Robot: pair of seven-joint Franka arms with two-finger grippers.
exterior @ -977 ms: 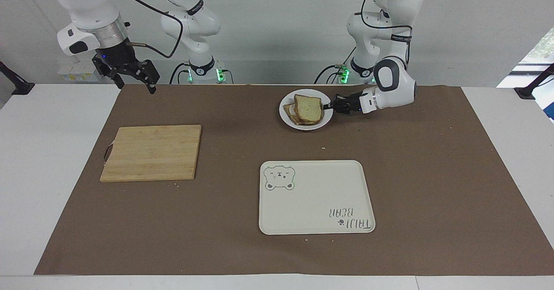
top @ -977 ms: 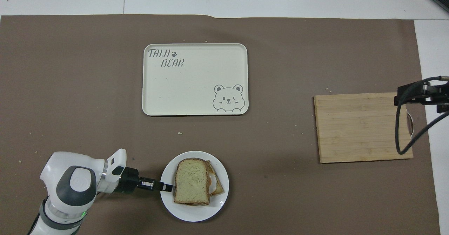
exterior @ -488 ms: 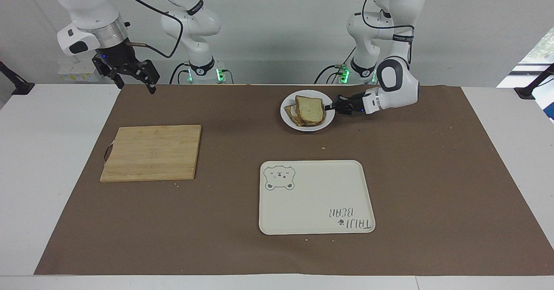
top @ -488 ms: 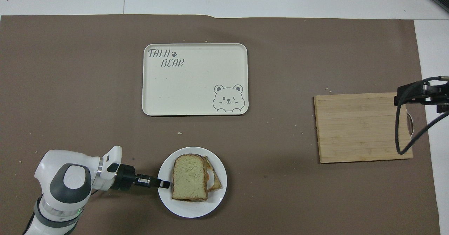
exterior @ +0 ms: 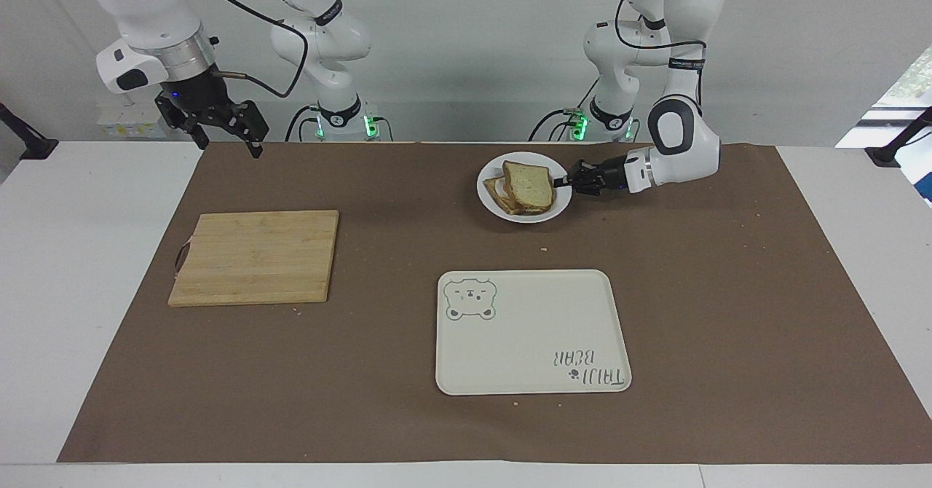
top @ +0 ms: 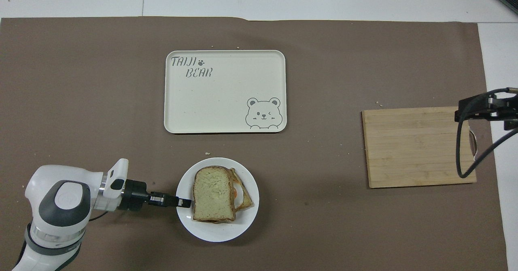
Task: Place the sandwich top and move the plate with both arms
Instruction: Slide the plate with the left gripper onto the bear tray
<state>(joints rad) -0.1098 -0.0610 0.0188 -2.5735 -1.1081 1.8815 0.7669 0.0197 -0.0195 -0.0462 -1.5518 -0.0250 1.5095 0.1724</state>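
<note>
Brown paper mat [exterior: 728, 313] covers the table; on it lie a pale bamboo cutting board [exterior: 255, 256] toward my right arm's end and a cream rectangular tray with a bear drawing [exterior: 531, 331], the farthest thing from me. Small round glossy white plate [exterior: 492, 198] is in the air between me and that tray. It has been lifted and carried toward the tray and toward my left arm's end over the last second, so the plate move is under way. Plain pale bread slice with brown crust, the sandwich top [exterior: 530, 185], lies on the stack on the plate, askew; placing looks done. My left gripper [exterior: 561, 180] is clamped tight on the plate's rim. My right gripper [exterior: 218, 127] waits in the air, spread wide, holding nothing.
</note>
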